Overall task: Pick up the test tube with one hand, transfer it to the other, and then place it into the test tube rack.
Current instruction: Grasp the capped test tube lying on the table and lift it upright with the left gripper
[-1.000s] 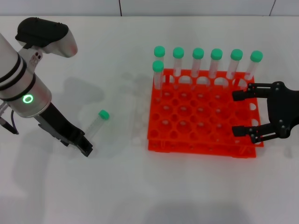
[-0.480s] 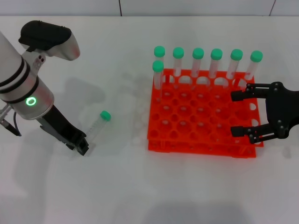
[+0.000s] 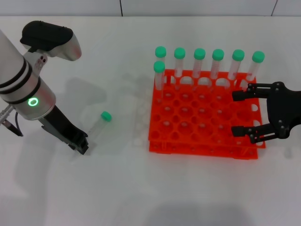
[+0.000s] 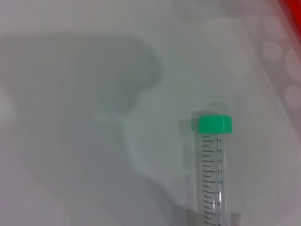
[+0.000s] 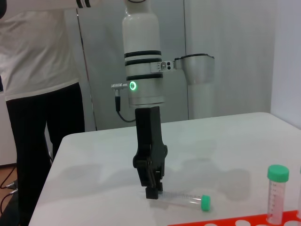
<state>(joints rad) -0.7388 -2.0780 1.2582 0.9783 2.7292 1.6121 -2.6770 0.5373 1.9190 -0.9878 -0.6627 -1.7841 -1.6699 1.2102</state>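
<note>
The test tube [image 3: 96,125] lies flat on the white table left of the rack, with its green cap [image 3: 106,115] pointing toward the rack. It also shows in the left wrist view [image 4: 214,179] and the right wrist view [image 5: 183,200]. My left gripper [image 3: 82,147], on the silver-white arm with the green ring, is down at the table by the tube's bottom end, as the right wrist view [image 5: 151,190] also shows. My right gripper [image 3: 239,114], black, hovers open and empty over the right edge of the orange test tube rack [image 3: 202,141].
Several green-capped tubes [image 3: 199,61] stand upright along the rack's far row and far-left corner; one shows in the right wrist view [image 5: 277,188]. A person [image 5: 42,94] stands beyond the table's left side, behind the left arm.
My left gripper has closed partway, staying low by the tube's bottom end. The tube and the right gripper have hardly moved.
</note>
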